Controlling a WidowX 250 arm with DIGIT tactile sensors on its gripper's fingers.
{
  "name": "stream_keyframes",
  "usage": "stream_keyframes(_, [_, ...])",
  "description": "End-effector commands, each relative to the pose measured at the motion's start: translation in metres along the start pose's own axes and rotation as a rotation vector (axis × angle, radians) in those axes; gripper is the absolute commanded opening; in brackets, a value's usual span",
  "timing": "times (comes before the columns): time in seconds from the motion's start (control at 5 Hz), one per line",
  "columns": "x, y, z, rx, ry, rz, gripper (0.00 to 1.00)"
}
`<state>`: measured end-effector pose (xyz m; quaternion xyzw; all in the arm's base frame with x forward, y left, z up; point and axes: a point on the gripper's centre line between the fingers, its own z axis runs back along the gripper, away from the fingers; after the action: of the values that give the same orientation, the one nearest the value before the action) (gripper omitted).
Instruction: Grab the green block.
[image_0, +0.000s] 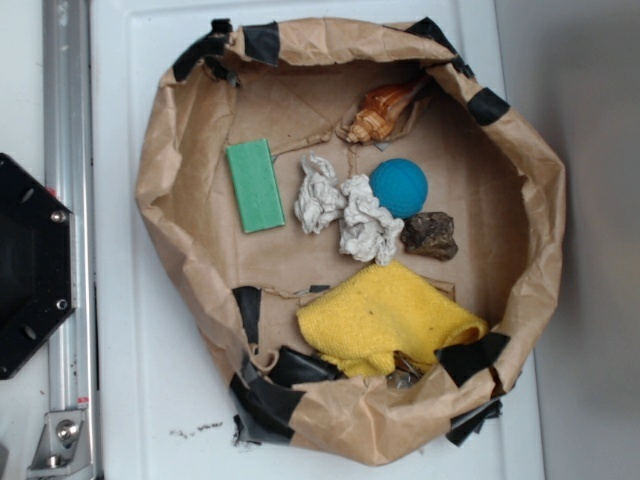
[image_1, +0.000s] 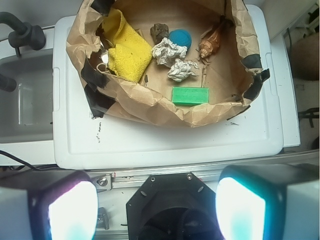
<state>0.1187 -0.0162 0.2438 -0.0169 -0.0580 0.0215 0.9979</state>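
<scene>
From my wrist view the gripper (image_1: 156, 207) hangs well back from the paper bag (image_1: 150, 102), which sits on the bin lid (image_1: 165, 137) ahead of it, with the robot's base (image_1: 170, 210) directly below. Inside the bag, the block (image_1: 190, 96) lies nearest the gripper, just ahead and slightly right; beyond it I see two paper wads (image_1: 176, 61), then the ball (image_1: 180, 38) and rock (image_1: 160, 32) farther on. The cloth (image_1: 127, 52) lies ahead to the left, the shell (image_1: 210, 44) ahead to the right.
</scene>
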Motion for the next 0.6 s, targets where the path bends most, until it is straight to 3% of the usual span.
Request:
stream_keyframes(0.0, [0.0,0.0,0.0,0.0,0.0,0.0,1.0])
stream_keyframes(0.2, [0.049,0.021,-0.021,0.099,0.073,-0.115,1.0])
stream_keyframes(0.4, [0.08,0.033,-0.041,0.102,0.077,-0.185,1.0])
